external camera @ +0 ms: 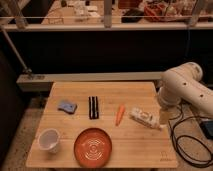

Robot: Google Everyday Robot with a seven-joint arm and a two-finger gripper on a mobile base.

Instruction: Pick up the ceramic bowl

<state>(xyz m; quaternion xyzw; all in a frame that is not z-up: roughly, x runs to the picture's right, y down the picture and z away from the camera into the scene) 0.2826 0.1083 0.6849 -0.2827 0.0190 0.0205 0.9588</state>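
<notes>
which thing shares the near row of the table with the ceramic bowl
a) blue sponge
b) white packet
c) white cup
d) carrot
c: the white cup stands beside the ceramic bowl along the near edge of the table; the other things lie farther back, and the claw hangs by the table's right edge.

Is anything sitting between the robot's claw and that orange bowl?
Partly. The gripper hangs by the right edge of the table; a white packet lies just left of it, toward the bowl. Nothing covers the bowl.
</notes>
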